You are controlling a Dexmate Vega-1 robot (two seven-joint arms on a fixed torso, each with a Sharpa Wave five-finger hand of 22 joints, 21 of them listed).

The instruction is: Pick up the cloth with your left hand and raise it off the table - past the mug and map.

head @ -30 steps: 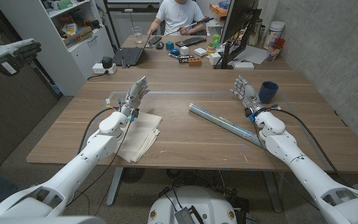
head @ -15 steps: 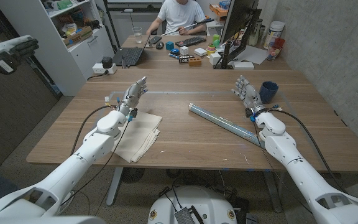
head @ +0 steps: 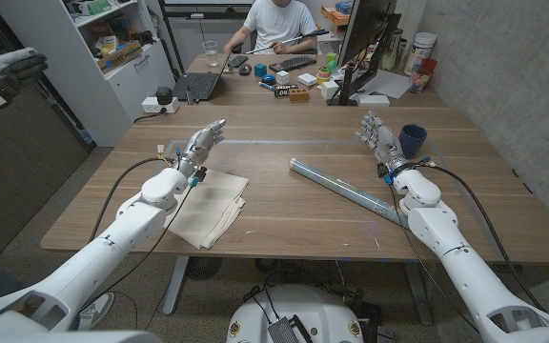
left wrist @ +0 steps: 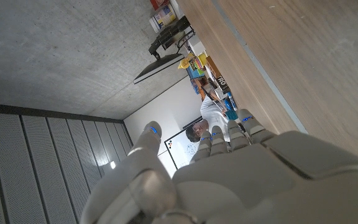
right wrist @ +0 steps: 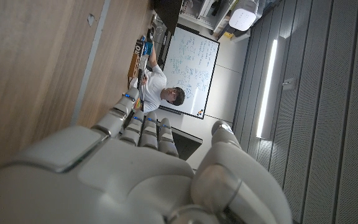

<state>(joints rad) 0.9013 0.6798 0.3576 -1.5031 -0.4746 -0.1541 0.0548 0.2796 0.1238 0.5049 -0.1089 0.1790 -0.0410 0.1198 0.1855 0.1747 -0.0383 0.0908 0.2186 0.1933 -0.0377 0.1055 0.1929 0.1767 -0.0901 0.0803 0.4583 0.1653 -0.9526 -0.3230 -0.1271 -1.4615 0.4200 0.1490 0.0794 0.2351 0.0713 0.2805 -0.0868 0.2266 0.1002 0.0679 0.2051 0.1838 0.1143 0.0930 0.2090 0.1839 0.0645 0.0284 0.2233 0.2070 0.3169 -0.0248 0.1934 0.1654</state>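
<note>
Left hand [head: 203, 143] open, fingers extended, empty, held beyond the far edge of the folded beige cloth [head: 210, 210], which lies flat on the wooden table [head: 284, 214] under the left forearm. Right hand [head: 377, 140] likewise open and empty, beside the dark blue mug [head: 411, 140] (the long folded map [head: 346, 191] lies diagonally between). Risk: fingers closing on a single layer, so the cloth unfolds and drags when lifted.
</note>
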